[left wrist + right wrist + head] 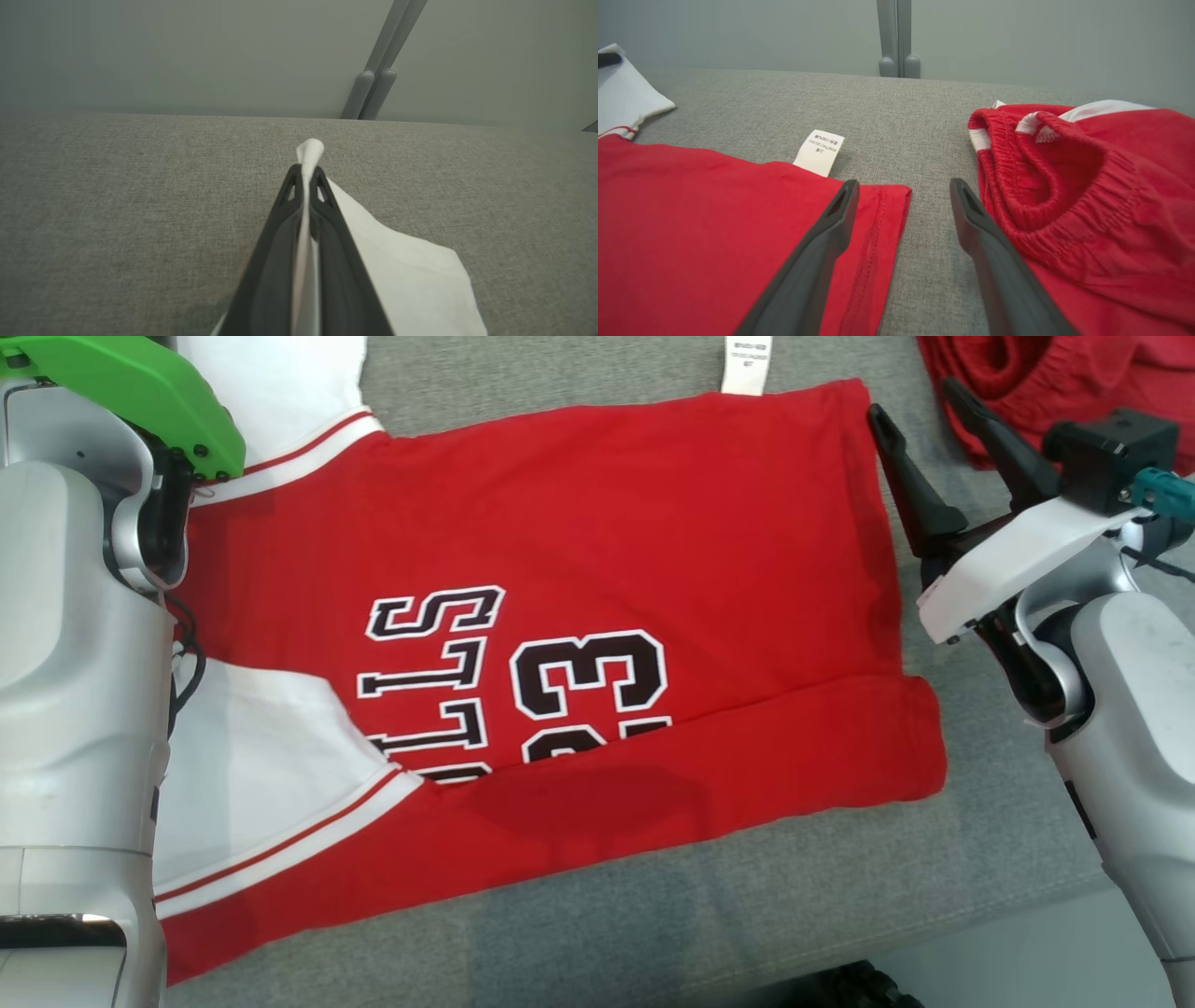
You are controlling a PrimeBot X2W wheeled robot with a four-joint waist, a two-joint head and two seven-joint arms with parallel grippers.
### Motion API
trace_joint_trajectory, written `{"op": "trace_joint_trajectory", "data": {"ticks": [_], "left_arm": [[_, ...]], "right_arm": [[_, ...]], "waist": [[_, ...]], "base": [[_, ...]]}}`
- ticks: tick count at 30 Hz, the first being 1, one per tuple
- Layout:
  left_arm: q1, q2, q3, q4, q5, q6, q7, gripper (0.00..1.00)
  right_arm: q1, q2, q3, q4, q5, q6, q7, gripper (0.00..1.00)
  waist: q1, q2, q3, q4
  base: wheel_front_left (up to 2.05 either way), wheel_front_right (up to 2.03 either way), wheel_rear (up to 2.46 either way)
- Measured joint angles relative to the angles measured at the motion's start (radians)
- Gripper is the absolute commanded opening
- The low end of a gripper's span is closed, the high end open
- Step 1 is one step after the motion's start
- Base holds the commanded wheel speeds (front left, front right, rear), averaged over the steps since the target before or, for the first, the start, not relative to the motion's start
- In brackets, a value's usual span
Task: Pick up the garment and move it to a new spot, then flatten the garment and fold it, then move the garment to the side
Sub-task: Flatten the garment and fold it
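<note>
The garment (607, 523) is a red jersey with white sleeves and black-and-white lettering. It lies flat on the grey cloth surface (747, 896), with its near edge folded over. In the left wrist view, my left gripper (306, 172) is shut on the garment's white sleeve (411, 270), and a tip of the cloth pokes out past the fingertips. My right gripper (915, 403) stands open at the garment's right hem. One of its fingers (831, 224) is over the red cloth (691, 210) and the other over bare surface, with nothing held.
Red shorts (1087, 186) with an elastic waistband lie bunched just right of the right gripper, seen too at the head view's top right (1027, 364). A white care label (747, 364) sticks out from the garment's far edge. A grey wall with a post (899, 37) stands behind the surface.
</note>
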State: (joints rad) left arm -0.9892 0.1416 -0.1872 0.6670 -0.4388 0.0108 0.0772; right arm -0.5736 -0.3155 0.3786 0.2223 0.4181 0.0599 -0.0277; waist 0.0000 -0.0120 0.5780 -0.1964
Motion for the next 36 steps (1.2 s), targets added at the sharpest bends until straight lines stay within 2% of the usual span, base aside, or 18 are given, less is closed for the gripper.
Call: {"op": "trace_joint_trajectory", "data": {"ticks": [11,16,17,18,19,22,24,36], "left_arm": [[0.0,-0.035,-0.014,0.0,-0.017,-0.061,-0.068,0.0],[0.002,-0.032,-0.015,0.007,-0.017,-0.074,-0.082,0.0],[0.003,-0.033,-0.015,0.01,-0.021,-0.079,-0.083,0.0],[0.003,-0.033,-0.016,0.013,-0.024,-0.081,-0.084,0.0],[0.004,-0.033,-0.017,0.018,-0.024,-0.081,-0.089,0.0],[0.007,-0.029,-0.017,0.035,-0.024,-0.083,-0.102,0.0],[0.014,-0.022,-0.015,0.041,-0.024,-0.088,-0.105,0.0],[0.103,-0.021,0.032,0.046,-0.1,-0.109,-0.205,0.0]], "right_arm": [[-0.034,-0.007,-0.026,0.161,0.045,0.0,0.064,1.0],[-0.08,0.004,-0.019,0.204,0.05,0.003,0.073,1.0],[-0.085,0.006,-0.016,0.211,0.05,0.006,0.073,0.8],[-0.09,0.006,-0.013,0.219,0.05,0.01,0.074,0.54],[-0.095,0.005,-0.011,0.226,0.05,0.01,0.074,0.54],[-0.102,0.006,0.001,0.247,0.047,0.014,0.072,0.29],[-0.107,0.01,0.009,0.259,0.047,0.02,0.07,0.0],[-0.111,0.03,0.021,0.294,0.039,0.037,-0.044,0.0]], "waist": [[0.0,0.0,-0.01,0.101],[0.0,0.0,-0.013,0.13],[0.0,0.0,-0.014,0.132],[0.0,0.0,-0.015,0.133],[0.0,0.0,-0.016,0.134],[0.0,0.0,-0.02,0.132],[0.0,0.0,-0.027,0.13],[0.0,0.0,-0.09,0.116]], "base": [[0.0,0.0,0.0],[0.0,0.0,0.0],[0.0,0.0,0.0],[0.0,0.0,0.0],[0.0,0.0,0.0],[0.0,0.0,0.0],[0.0,0.0,0.0],[0.0,0.0,0.0]]}}
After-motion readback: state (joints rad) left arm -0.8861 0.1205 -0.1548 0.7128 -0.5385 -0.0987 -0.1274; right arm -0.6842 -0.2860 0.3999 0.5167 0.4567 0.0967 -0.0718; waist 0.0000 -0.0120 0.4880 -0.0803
